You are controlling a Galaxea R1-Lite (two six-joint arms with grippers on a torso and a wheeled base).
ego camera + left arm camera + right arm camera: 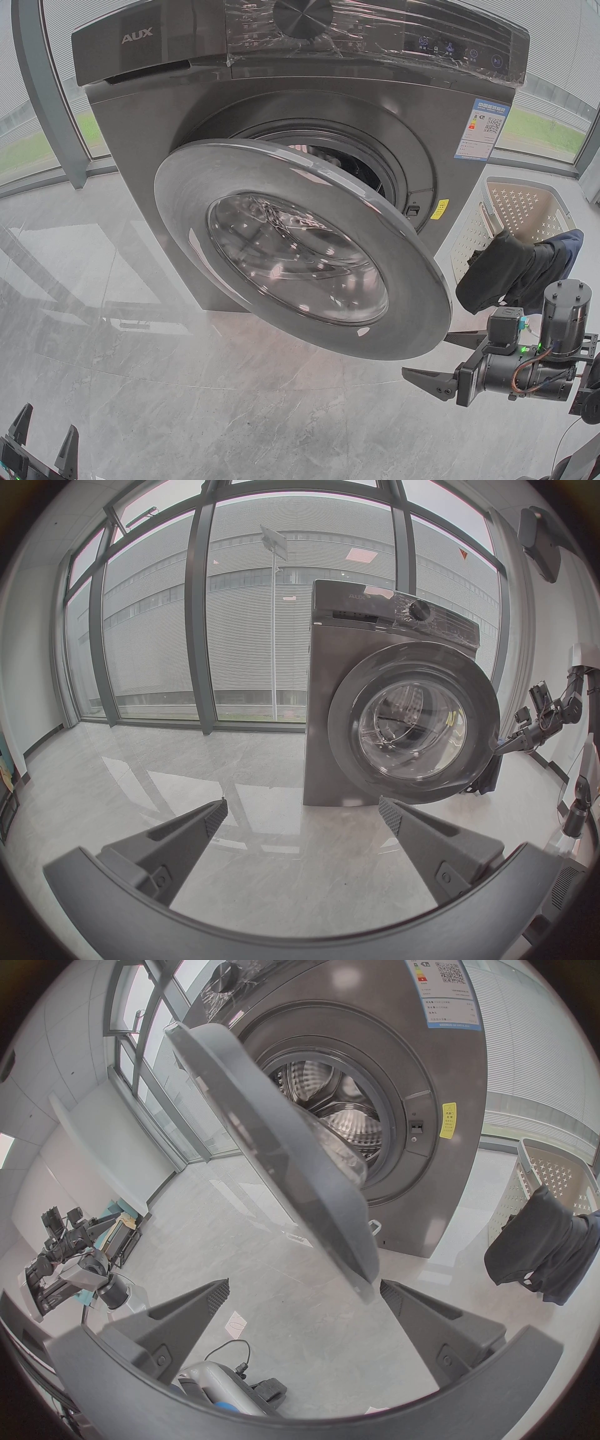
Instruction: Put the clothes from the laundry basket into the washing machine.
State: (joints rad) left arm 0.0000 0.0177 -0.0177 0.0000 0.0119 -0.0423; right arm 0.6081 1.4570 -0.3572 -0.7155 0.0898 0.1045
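Head view, far left and low down: the left gripper [44, 437] hangs over the floor with its fingers spread and nothing in them. Next comes the washing machine [156, 137]. Its big round door [300, 250] hangs open and leans out toward the robot, covering part of the drum hole [353, 165]. To the right stands the laundry basket [531, 206], on the floor just beside the machine. The dark clothes [506, 275] hang over its front rim. Lowest on the right is the right gripper [431, 359], just under the door's edge, fingers apart and holding nothing.

I think the door should swing wider first, so the hole is easy to reach. Push softly on the rim, not the glass. Then the right gripper can turn to the basket, pinch a thick bunch of cloth and lift it high, so no sleeve drags or catches on the door.

There is a brand mark on the drawer front at the top left. The buttons sit under shiny plastic wrap. A blue-and-white sticker [482, 130] has colour bars and a code square. A small yellow sticker [439, 209] is by the latch. Their words are too small to read.
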